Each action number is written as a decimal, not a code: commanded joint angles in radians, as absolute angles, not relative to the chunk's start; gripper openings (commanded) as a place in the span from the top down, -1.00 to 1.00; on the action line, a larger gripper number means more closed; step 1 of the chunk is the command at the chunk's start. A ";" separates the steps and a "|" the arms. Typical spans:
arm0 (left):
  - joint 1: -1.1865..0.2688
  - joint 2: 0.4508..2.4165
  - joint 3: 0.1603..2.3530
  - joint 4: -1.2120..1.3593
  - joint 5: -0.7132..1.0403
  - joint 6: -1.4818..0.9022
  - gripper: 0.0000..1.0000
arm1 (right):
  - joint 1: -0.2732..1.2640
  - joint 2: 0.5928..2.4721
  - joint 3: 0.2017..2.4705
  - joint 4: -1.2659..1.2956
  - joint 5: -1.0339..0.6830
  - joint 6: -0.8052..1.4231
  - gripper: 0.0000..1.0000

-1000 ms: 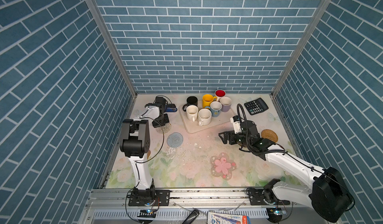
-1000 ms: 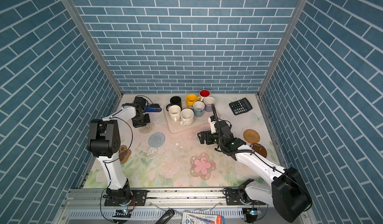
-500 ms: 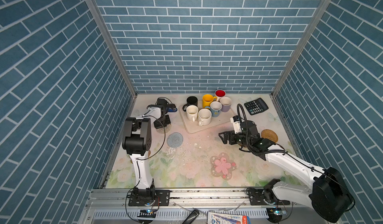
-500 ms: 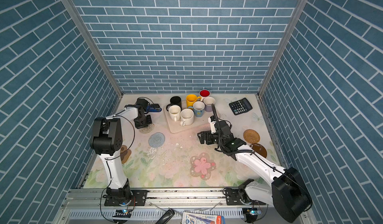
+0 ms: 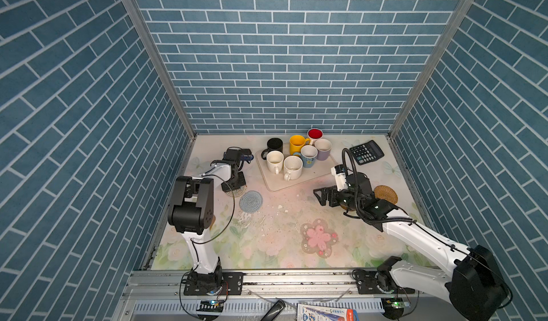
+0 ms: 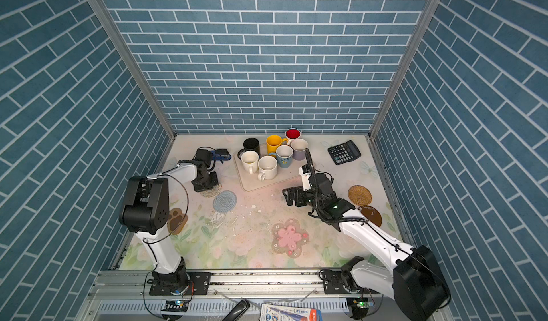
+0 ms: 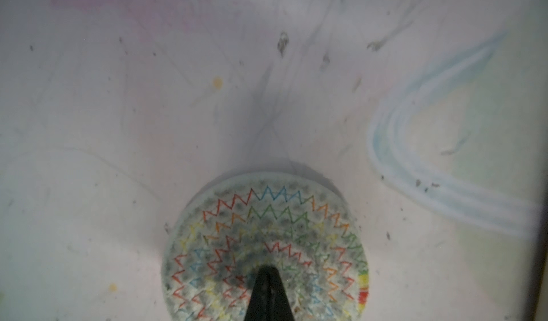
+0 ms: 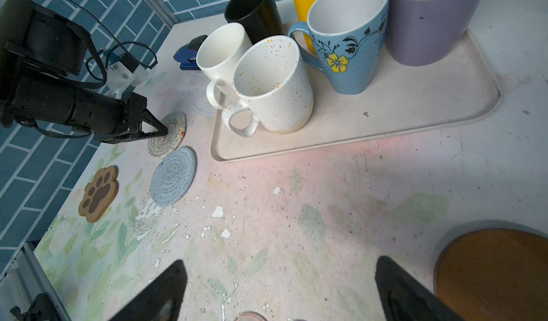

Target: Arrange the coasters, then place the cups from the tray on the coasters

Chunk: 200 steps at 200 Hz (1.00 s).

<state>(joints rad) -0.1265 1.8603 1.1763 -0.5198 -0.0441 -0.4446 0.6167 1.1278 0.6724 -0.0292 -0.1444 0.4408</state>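
Only a little is changing since a second ago: your left arm has slid its coaster a short way towards the front, and your right arm is sitting where it was.

At the far left, the paw coaster is lying flat near the wall. Next, your left gripper is pressing down with its jaws closed together, tips resting on top of the zigzag-stitched coaster rather than pinching it. You are probably sliding it into place. The blue-grey coaster is lying just beside it, nearly touching.

In the middle, the cups are all crowding the far end of the tray. Whether the rearmost red-lined one is standing on the tray you cannot tell. None is sitting on a coaster. The pink flower coaster is lying alone towards the front.

To the right, your right gripper is hovering spread wide and empty over the table, near the tray's front edge. The rattan coaster and a brown disc are lying beside that arm.

So you are mid-way through spreading the coasters, and every cup is waiting to be moved.
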 commanded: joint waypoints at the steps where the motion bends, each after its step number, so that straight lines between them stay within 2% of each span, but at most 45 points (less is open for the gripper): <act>1: -0.143 1.845 1.101 -0.612 -0.041 -0.470 1.00 | 0.621 1.098 0.669 -0.025 -0.158 0.438 -0.98; 145: -0.300 1.486 0.706 -0.577 -0.140 -0.751 1.00 | 0.622 1.081 0.654 0.002 -0.194 0.466 -0.97; 200: -0.334 1.319 0.621 -0.688 -0.209 -0.847 1.00 | 0.621 1.079 0.652 0.008 -0.201 0.471 -0.97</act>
